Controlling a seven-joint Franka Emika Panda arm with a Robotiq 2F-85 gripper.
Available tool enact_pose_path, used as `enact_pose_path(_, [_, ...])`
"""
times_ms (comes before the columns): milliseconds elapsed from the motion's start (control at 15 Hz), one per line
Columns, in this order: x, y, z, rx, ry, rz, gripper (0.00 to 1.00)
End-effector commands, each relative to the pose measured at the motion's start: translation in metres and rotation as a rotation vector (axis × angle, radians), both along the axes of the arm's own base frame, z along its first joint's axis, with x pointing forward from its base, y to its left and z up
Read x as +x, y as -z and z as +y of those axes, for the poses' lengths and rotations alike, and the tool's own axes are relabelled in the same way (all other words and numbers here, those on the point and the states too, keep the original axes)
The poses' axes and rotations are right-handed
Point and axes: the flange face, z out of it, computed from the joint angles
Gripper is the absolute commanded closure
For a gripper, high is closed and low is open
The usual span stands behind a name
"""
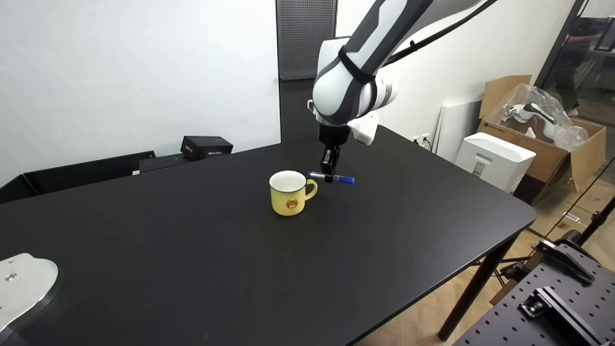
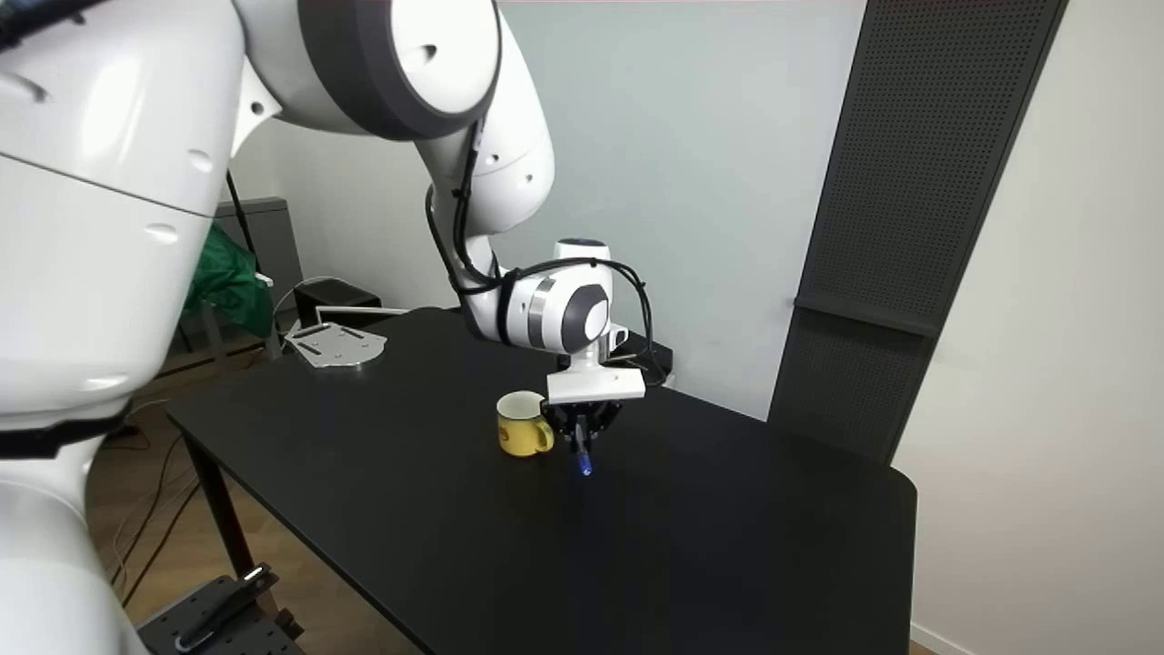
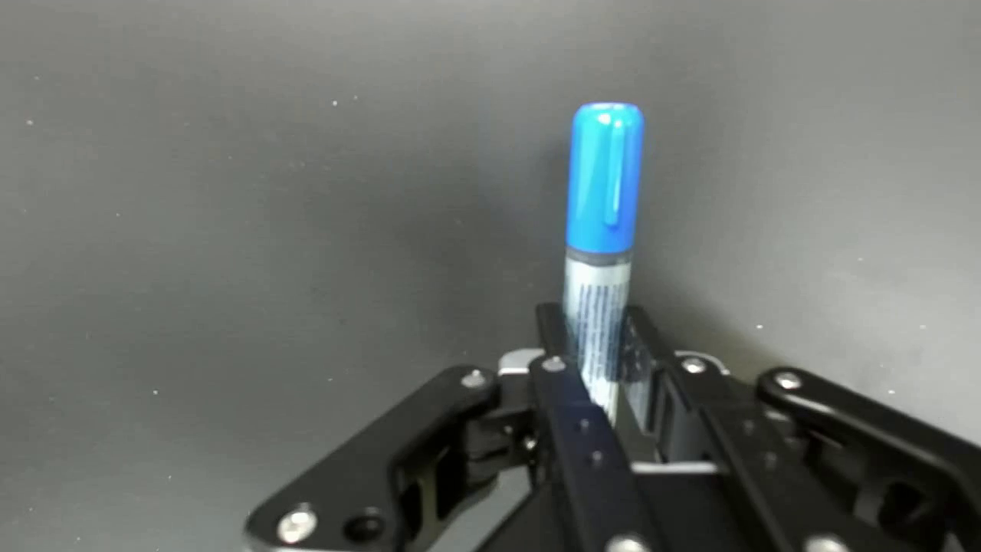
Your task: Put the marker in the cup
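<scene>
The marker has a blue cap and a pale printed barrel, and it shows in both exterior views (image 1: 346,179) (image 2: 584,463) and in the wrist view (image 3: 604,184). My gripper (image 1: 328,177) is shut on its barrel, and the fingers also show in an exterior view (image 2: 580,438) and the wrist view (image 3: 593,326). The marker lies roughly level above the table, its cap pointing away from the cup. The yellow cup (image 1: 282,199) stands upright on the table, its handle toward the gripper; it also shows in an exterior view (image 2: 516,435). The wrist view does not show the cup.
The black table (image 1: 216,269) bears a silver metal plate (image 1: 24,283) at its far end from the gripper. Black boxes (image 1: 206,146) stand by the white wall. A white case (image 1: 495,161) and a cardboard box (image 1: 538,149) are on the floor beyond the table edge.
</scene>
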Motion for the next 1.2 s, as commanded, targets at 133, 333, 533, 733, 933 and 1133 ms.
enact_pose_path(133, [-0.004,-0.082,0.024,-0.094,-0.023,0.095,0.95])
enact_pose_path(333, [-0.002,-0.119,0.05,-0.134,-0.054,0.123,0.95])
enact_pose_path(533, [0.001,-0.131,0.076,-0.164,-0.078,0.189,0.95])
enact_pose_path(733, [0.005,-0.13,0.093,-0.206,-0.052,0.274,0.95])
enact_pose_path(933, [0.011,-0.126,0.102,-0.25,-0.015,0.331,0.95])
enact_pose_path(1133, [0.016,-0.121,0.106,-0.246,-0.013,0.374,0.95])
